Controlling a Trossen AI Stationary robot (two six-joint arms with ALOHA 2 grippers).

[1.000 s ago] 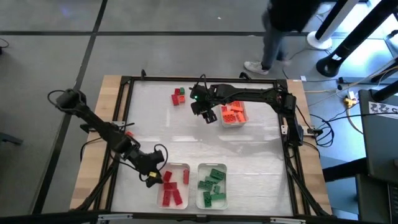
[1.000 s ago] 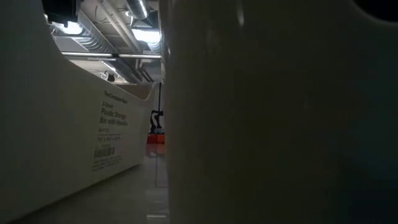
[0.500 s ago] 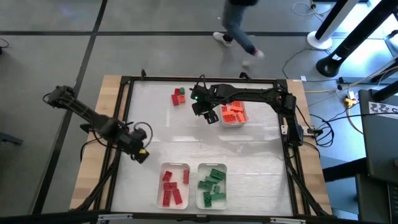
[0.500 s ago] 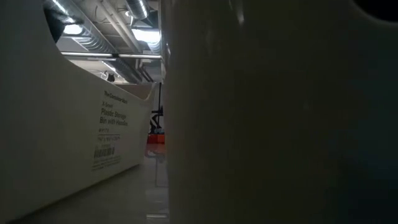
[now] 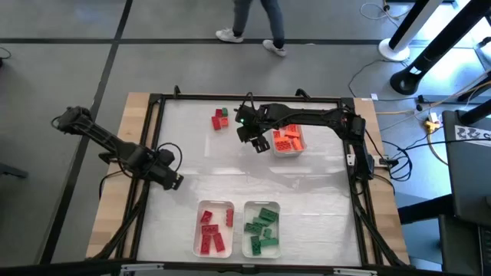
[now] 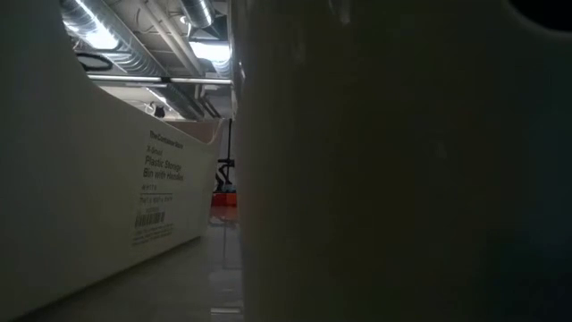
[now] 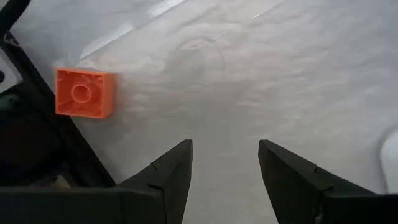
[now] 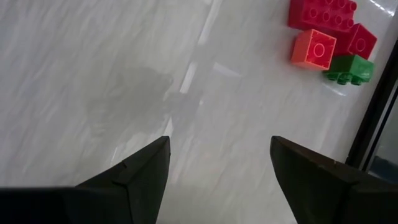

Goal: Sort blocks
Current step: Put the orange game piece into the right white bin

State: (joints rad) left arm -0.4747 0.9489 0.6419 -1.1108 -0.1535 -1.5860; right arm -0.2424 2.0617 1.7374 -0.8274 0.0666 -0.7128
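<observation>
My left gripper [image 7: 225, 168] is open over bare table near the left edge [image 5: 170, 179], with nothing between its fingers. A small orange block [image 7: 84, 93] lies flat on the table beside the black frame, a little beyond the fingers. My right gripper [image 8: 219, 168] is open above the table at the far middle [image 5: 252, 138], next to the tray of orange blocks [image 5: 288, 140]. A small cluster of loose blocks lies at the far side [image 5: 220, 118]: red [image 8: 320, 12], orange [image 8: 314, 48] and green [image 8: 348, 67].
Two white trays stand at the near edge, one with red blocks [image 5: 215, 228] and one with green blocks [image 5: 261, 228]. Their walls [image 6: 134, 197] fill most of the low view. A black frame [image 5: 153, 130] rims the table. A person walks past beyond the far edge.
My left gripper has gone from beside the red tray toward the table's left edge and a little farther back, turning about as it went. The right arm has kept still. The person beyond the table has walked from right to left.
</observation>
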